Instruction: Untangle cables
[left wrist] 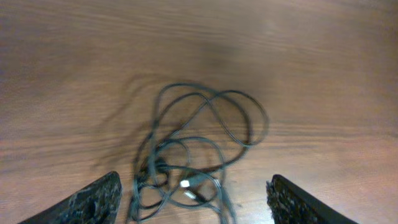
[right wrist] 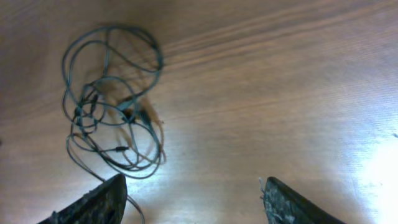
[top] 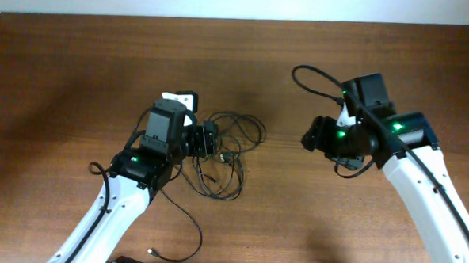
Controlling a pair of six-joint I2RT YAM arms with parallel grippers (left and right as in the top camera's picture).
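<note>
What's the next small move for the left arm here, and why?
Probably lower the left gripper and close on one strand at the near edge of the cables. It is open, with its fingers on either side of the bundle in the wrist view. The cords lie in one knotted heap, and the right gripper is open and off to the side, so nothing is held yet.

Both reach inward: left arm (top: 125,192) with jaws spread wide, right arm (top: 423,175) with jaws wide apart too.
</note>
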